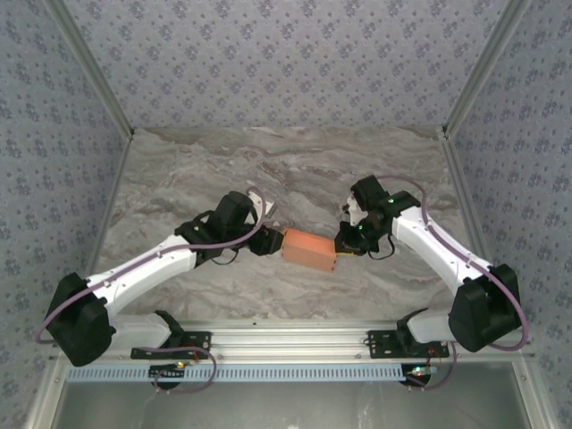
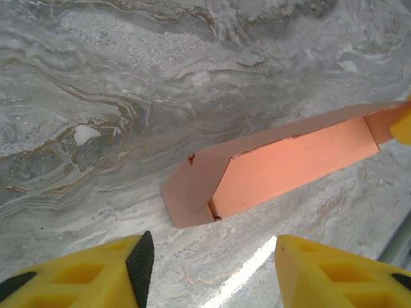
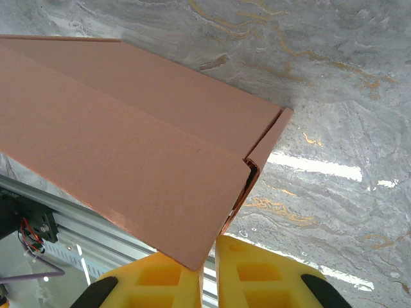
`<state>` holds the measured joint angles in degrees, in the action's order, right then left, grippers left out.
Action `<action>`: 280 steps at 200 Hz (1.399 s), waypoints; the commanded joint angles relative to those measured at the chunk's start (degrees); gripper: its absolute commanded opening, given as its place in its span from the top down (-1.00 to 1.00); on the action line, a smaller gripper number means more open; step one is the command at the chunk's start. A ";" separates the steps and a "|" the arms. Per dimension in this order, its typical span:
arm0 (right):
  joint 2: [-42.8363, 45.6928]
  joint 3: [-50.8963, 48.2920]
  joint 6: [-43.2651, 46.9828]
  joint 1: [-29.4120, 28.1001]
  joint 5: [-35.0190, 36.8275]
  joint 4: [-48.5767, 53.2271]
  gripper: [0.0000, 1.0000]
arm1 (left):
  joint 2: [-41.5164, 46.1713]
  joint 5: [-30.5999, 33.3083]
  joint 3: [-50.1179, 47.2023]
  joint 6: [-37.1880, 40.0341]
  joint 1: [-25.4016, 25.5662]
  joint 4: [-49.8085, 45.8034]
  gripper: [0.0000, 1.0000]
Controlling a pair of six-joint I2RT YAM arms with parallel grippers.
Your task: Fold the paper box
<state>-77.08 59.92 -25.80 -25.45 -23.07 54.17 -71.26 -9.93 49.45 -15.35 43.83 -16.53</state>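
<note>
The paper box [image 1: 308, 248] is a salmon-orange card box held up above the middle of the marble table between the two arms. My right gripper [image 1: 342, 243] is shut on its right end; the right wrist view shows the box [image 3: 128, 147] with a corner pinched between the yellow fingers of the gripper [image 3: 215, 256]. My left gripper [image 1: 268, 241] stands open just short of the left end, touching nothing. In the left wrist view the box [image 2: 289, 163] has an end flap [image 2: 192, 192] hanging open toward my left gripper [image 2: 209, 269], with bare table between the two.
An aluminium rail [image 1: 295, 340] runs along the near table edge. Patterned walls [image 1: 268, 54] close in the back and both sides. The marble table [image 1: 295, 161] stretches beyond the box to the back wall.
</note>
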 commanded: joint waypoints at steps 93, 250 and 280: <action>-1.58 4.33 1.46 -0.55 1.49 4.20 0.74 | -6.72 -0.16 3.60 12.15 -0.76 1.33 0.00; -2.45 5.12 1.42 -0.57 1.48 4.73 0.76 | -12.33 -1.81 9.21 12.60 -0.24 0.50 0.42; -2.44 5.03 1.26 -0.57 1.61 4.72 0.76 | -12.68 -2.55 11.28 12.36 0.27 -1.73 0.60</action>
<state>-79.09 63.29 -24.56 -25.56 -21.82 57.04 -83.55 -11.16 57.32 -3.49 43.29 -15.86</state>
